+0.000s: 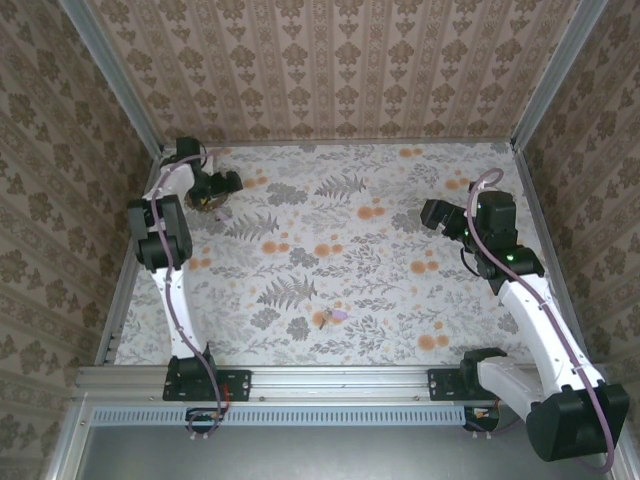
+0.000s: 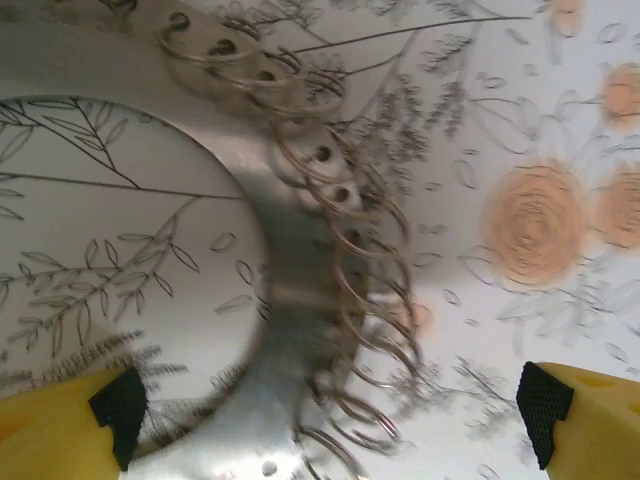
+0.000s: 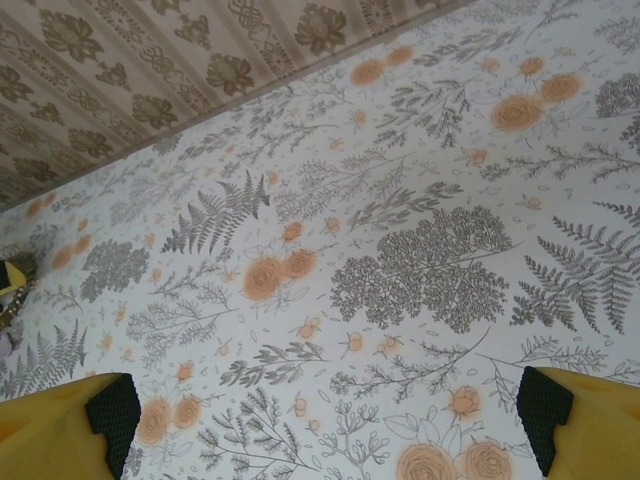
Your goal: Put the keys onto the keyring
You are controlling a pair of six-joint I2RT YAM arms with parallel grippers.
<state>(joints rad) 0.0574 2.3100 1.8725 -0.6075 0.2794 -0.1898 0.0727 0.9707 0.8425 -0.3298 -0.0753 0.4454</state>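
keys were lying loose near the front, well apart from the keyring in the far left corner, so you'd threaded none of those yet, with your left gripper over the ring and your right gripper both wide open and empty.

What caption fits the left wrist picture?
Open left pincer poised over the keyring on the flowery table.

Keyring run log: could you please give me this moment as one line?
left fingers open over keyring | right fingers open above table | keys loose on table
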